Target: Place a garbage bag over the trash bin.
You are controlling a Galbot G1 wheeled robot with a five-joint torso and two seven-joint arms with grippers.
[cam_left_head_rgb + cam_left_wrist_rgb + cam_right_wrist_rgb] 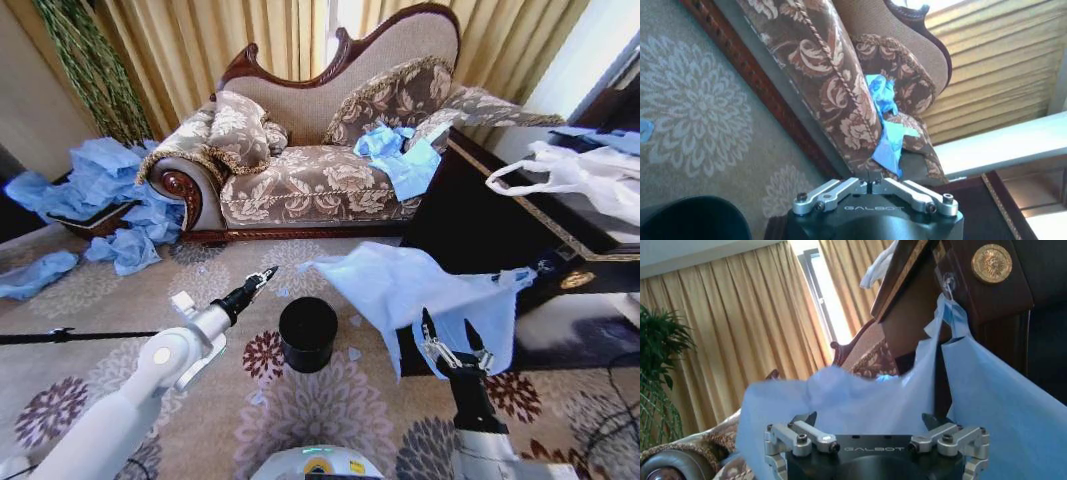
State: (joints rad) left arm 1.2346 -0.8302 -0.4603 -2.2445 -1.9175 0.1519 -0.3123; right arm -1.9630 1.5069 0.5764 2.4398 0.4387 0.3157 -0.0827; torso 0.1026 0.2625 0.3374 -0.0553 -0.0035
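Note:
The black round trash bin [308, 333] stands upright on the carpet between my arms, and its rim [693, 219] also shows in the left wrist view. The light blue garbage bag [400, 288] hangs spread out from the corner of the dark table, right of the bin. My right gripper [453, 340] is open just in front of the bag's lower part. In the right wrist view the bag [860, 400] hangs just beyond the open right gripper [870, 422]. My left gripper [262, 277] is shut on nothing, above the carpet left of the bin. Its fingertips [869, 183] meet.
A patterned sofa [320, 170] stands behind, with crumpled blue bags [400, 155] on its seat. More blue bags [100, 195] are piled on the floor at the left. The dark table [500, 215] at the right carries a white bag with loop handles [575, 175].

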